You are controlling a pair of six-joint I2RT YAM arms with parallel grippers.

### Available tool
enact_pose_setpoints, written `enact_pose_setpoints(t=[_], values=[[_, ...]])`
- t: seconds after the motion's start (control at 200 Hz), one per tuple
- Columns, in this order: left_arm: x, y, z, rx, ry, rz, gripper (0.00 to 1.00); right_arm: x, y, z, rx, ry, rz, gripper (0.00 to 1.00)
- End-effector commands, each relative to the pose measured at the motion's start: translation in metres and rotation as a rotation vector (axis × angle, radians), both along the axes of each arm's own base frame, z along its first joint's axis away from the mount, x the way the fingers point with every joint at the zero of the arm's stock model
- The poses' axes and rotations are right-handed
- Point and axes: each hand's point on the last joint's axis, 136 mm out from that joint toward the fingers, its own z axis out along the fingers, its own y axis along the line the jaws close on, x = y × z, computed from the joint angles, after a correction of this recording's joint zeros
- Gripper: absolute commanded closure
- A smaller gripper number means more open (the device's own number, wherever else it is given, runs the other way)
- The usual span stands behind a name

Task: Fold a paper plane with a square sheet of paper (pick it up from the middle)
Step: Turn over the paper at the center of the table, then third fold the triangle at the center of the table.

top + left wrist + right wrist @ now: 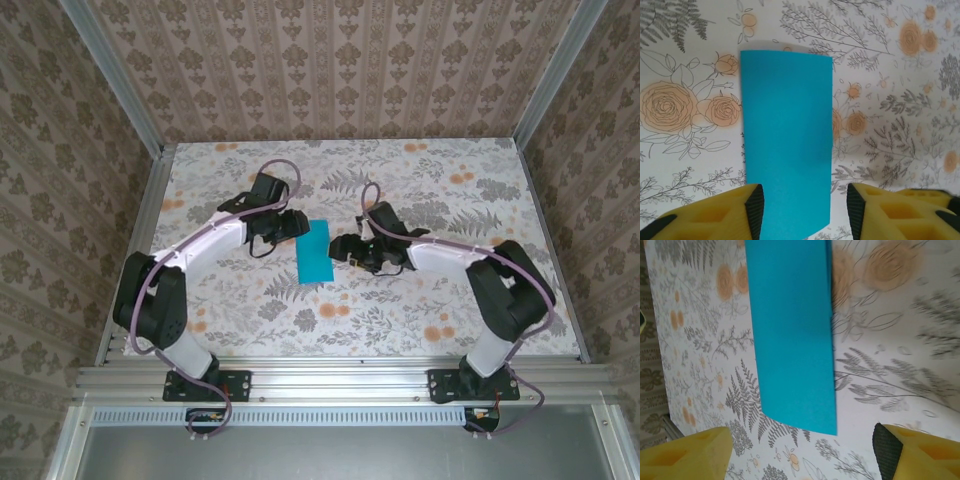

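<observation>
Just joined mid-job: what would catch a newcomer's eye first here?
The bright cyan-blue paper, a narrow rectangle, lies flat in the middle of the floral table. The left hand is open with its yellow fingers above the table by the paper's far left corner; the right hand is open just short of the paper.

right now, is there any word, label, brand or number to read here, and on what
There is no text to read in any view.
The blue paper is plain and unmarked.
The table bears only printed flowers and ferns.
The walls bear only a repeating ornament.
</observation>
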Motion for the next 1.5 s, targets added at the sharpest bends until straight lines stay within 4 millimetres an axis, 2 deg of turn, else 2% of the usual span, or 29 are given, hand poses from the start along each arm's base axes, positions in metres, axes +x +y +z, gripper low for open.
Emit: enact_pose_setpoints(t=[0.0, 0.115, 0.28, 0.445, 0.59, 0.895, 0.915, 0.975, 1.35, 1.495], values=[[0.015, -0.015, -0.003, -0.096, -0.009, -0.02, 0.58, 0.002, 0.018, -0.005, 0.033, 0.052, 0.003, 0.24], [0.026, -0.021, -0.02, -0.105, 0.025, -0.033, 0.65, 0.0, 0.026, -0.014, 0.022, 0.085, 0.01, 0.25], [0.038, -0.018, -0.05, -0.038, 0.08, -0.021, 0.72, 0.0, 0.028, -0.02, 0.013, 0.107, 0.006, 0.28], [0.037, -0.009, -0.079, 0.035, 0.147, 0.004, 0.76, 0.002, 0.023, -0.025, -0.03, 0.129, -0.015, 0.29], [0.032, -0.003, -0.096, 0.059, 0.197, 0.027, 0.77, 0.001, 0.021, -0.031, -0.058, 0.158, -0.022, 0.29], [0.018, 0.0, -0.113, 0.063, 0.268, 0.036, 0.75, -0.007, 0.029, -0.035, -0.063, 0.208, 0.025, 0.29], [0.023, 0.01, -0.114, 0.056, 0.273, 0.063, 0.75, -0.008, 0.03, -0.035, -0.062, 0.211, 0.03, 0.29], [0.022, 0.013, -0.118, 0.051, 0.284, 0.072, 0.75, -0.01, 0.034, -0.034, -0.053, 0.219, 0.044, 0.29], [0.014, 0.017, -0.131, 0.047, 0.328, 0.086, 0.75, -0.037, 0.045, -0.034, -0.009, 0.314, 0.101, 0.33], [0.011, 0.018, -0.134, 0.048, 0.331, 0.086, 0.76, -0.03, 0.053, -0.026, 0.059, 0.264, 0.093, 0.38]])
